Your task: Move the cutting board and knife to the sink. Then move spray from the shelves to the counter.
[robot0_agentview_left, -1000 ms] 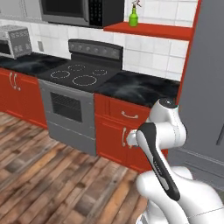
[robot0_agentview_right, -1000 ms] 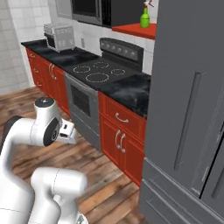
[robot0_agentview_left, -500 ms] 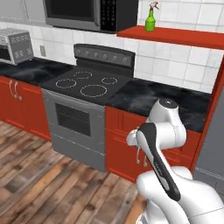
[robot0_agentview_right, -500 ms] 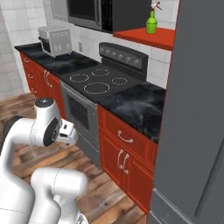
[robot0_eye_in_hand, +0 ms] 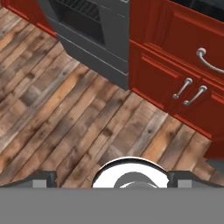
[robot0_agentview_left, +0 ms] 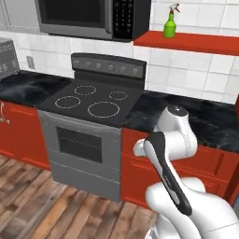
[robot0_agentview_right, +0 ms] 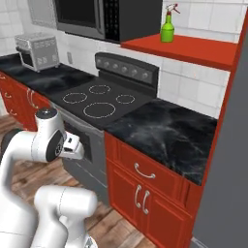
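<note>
Closer now, the base faces the spray [robot0_agentview_left: 170,26] on the shelves [robot0_agentview_left: 186,42]; end effector fully open (empty). Next: raise arm, grasp bottle, lower to table [robot0_agentview_right: 164,131].

Spray: you see the green spray [robot0_agentview_right: 167,28] upright on the red shelves [robot0_agentview_right: 193,49], near the left end
Surface: your black marbled surface [robot0_agentview_right: 167,136] lies below, over red cabinets [robot0_agentview_right: 145,189]
Stove: the stove top [robot0_agentview_right: 99,99] sits left of it, under the microwave [robot0_agentview_right: 104,18]
Toaster: a toaster [robot0_agentview_right: 38,51] stands far left
</note>
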Controlling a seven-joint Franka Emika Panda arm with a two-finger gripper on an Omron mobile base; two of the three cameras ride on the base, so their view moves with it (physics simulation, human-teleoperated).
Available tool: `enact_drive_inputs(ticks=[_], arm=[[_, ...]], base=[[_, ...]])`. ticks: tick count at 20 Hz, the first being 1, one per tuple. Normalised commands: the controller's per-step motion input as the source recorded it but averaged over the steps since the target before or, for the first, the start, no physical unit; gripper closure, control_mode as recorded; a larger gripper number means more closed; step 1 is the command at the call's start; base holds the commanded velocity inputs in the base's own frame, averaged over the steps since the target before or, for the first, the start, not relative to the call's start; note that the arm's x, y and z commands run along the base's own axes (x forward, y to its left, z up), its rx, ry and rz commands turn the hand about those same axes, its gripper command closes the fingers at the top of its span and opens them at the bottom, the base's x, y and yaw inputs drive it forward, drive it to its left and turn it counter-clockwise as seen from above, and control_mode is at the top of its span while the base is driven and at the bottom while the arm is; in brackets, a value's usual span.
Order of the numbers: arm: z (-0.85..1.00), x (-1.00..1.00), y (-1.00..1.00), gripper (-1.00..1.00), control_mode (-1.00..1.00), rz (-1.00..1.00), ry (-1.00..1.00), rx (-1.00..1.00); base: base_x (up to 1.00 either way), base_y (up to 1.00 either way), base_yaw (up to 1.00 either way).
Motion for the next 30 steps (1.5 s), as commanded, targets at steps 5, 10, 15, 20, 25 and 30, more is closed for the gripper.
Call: enact_drive_inputs(ticks=[5,10,15,20,25,30], arm=[[0.00,0.00,0.00,-1.00,1.00,0.00,0.00,0.00],[0.00,0.00,0.00,-1.00,1.00,0.00,0.00,0.00],[0.00,0.00,0.00,-1.00,1.00,0.00,0.00,0.00],[0.00,0.00,0.00,-1.00,1.00,0.00,0.00,0.00],[0.00,0.00,0.00,-1.00,1.00,0.00,0.00,0.00],[0.00,0.00,0.00,-1.00,1.00,0.00,0.00,0.00]], base=[[0.64,0.37,-0.46],[0.58,0.37,-0.53],[0.54,0.38,-0.54],[0.55,0.41,-0.49],[0.52,0.48,-0.38],[0.26,0.49,-0.13]])
